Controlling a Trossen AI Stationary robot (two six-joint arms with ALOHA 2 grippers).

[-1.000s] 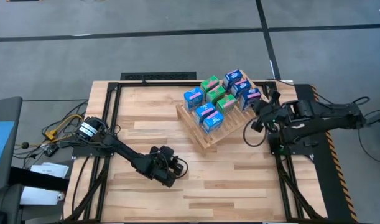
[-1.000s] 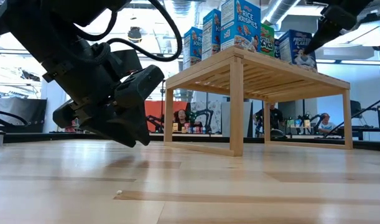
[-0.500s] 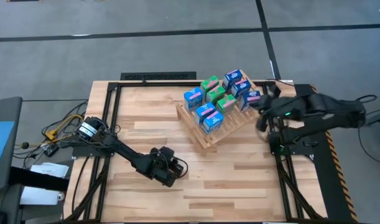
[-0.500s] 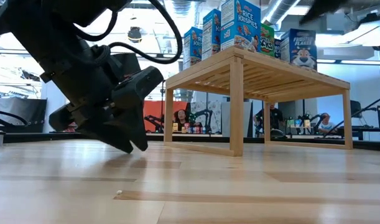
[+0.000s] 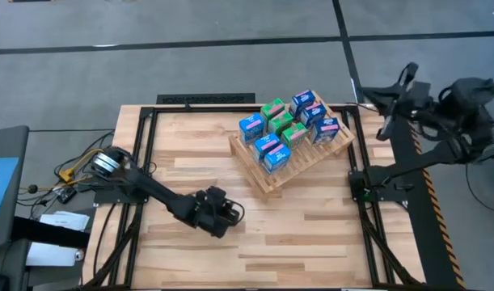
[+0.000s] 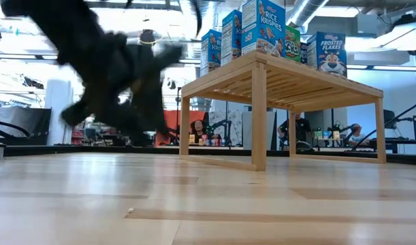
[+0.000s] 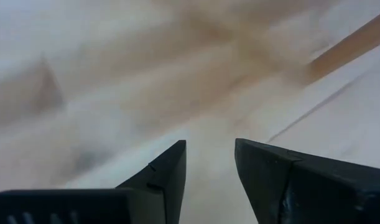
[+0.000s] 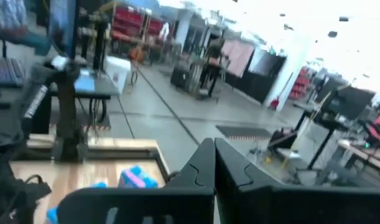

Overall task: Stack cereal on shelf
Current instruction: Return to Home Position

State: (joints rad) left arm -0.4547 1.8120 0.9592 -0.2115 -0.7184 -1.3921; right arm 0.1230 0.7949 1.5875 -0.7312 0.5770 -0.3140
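Nine cereal boxes (image 5: 280,123) on shelf (image 5: 310,158), right claw (image 5: 371,94) shut

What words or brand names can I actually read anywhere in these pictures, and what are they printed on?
"RICE KRISPIES": on the tall blue box at the near corner of the wooden rack.
"FROSTED FLAKES": on the blue box farther right in the low view.
The green box between them: print too blurred to read.
The other boxes, seen from above: print too small to read.
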